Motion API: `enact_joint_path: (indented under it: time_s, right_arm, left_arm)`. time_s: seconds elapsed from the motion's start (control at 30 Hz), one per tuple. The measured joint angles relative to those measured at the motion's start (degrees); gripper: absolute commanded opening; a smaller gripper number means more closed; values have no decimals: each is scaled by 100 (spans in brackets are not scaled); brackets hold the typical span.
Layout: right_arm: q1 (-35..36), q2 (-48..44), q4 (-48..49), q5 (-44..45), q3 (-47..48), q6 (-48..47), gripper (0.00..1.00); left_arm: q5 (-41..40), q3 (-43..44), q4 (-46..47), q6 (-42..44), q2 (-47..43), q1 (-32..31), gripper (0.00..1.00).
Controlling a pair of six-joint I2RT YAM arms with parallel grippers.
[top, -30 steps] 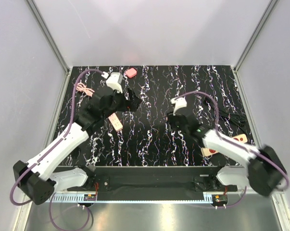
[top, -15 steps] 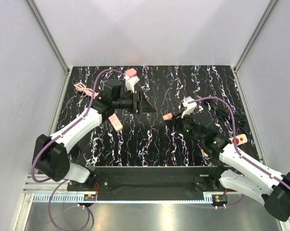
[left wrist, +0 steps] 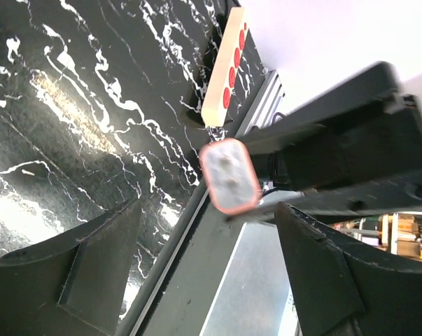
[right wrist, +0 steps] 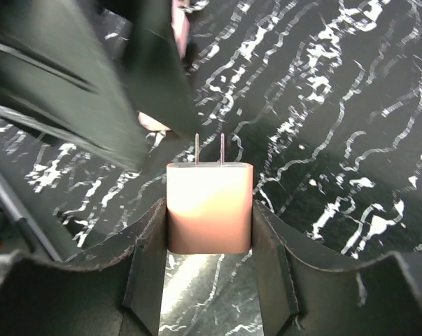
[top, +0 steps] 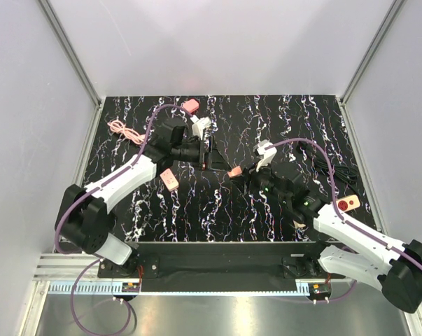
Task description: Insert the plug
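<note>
My right gripper [top: 240, 173] is shut on the plug [top: 234, 171], a small pinkish rounded block held above the middle of the table. In the right wrist view the plug [right wrist: 209, 203] sits between my fingers [right wrist: 149, 259], its two metal prongs pointing away towards the left gripper. My left gripper [top: 213, 159] is open and empty, right in front of the plug. In the left wrist view the plug's face [left wrist: 229, 175] shows just beyond my open left gripper [left wrist: 211, 280]. The beige strip with red sockets [top: 345, 206] lies at the near right, partly under the right arm, and also shows in the left wrist view [left wrist: 224, 66].
A small pinkish-beige bar [top: 169, 179] lies under the left arm. A pinkish-red piece [top: 190, 106] sits at the back edge. A pink cable [top: 122, 129] lies at the back left and a black cable [top: 336, 171] at the right.
The left gripper has reached right towards the table's middle. The right gripper has carried the plug left to meet it.
</note>
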Motion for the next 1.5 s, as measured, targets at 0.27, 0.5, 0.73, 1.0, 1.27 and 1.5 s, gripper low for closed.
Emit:
enact_joint_path:
  time_s: [0.27, 0.5, 0.73, 1.0, 1.27, 1.5]
  right_arm:
    - [96, 48, 70, -74, 116, 63, 6]
    - [140, 122, 37, -74, 125, 63, 10]
    - [146, 197, -125, -22, 127, 35, 48]
    - [157, -352, -33, 7, 48, 791, 84]
    - [157, -1281, 448, -7, -175, 2455, 84]
    - [162, -1565, 1049, 317, -33, 3620, 80]
  left_arm:
    - [199, 0, 26, -186, 166, -20, 71]
    - [597, 2, 249, -323, 280, -127, 34]
    - [699, 4, 308, -448, 446, -164, 0]
    - [767, -98, 719, -586, 413, -164, 0]
    - [820, -1211, 4153, -3071, -127, 446, 0]
    - [540, -1335, 6301, -4544, -293, 365, 0]
